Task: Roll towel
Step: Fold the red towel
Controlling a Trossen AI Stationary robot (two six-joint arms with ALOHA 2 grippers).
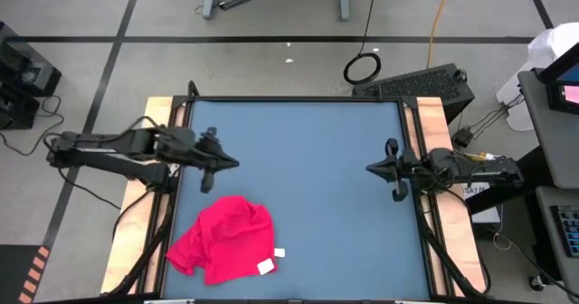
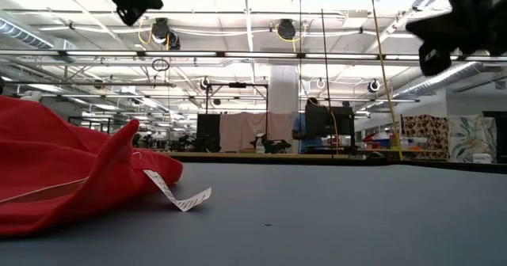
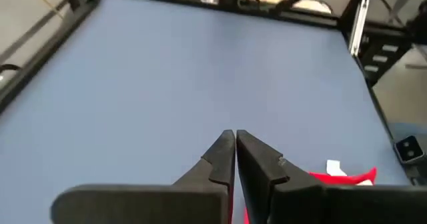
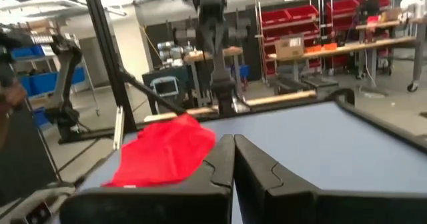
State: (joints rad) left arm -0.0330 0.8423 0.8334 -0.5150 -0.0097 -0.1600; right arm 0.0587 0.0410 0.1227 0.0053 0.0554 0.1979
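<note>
The red-pink towel [image 1: 223,239] lies crumpled in a heap on the blue table near its near-left corner, with white tags [image 1: 268,266] at its near-right edge; it also shows in the low view [image 2: 71,171] and the right wrist view [image 4: 165,152]. My left gripper [image 1: 231,164] hovers shut above the table's left side, a little beyond the towel. My right gripper [image 1: 371,168] hovers shut at the table's right side, far from the towel. Both are empty.
The blue table top [image 1: 308,177] has raised wooden side rails [image 1: 434,123] and a dark frame. A white tag [image 2: 178,195] trails from the towel onto the table. The middle and far parts of the table are bare.
</note>
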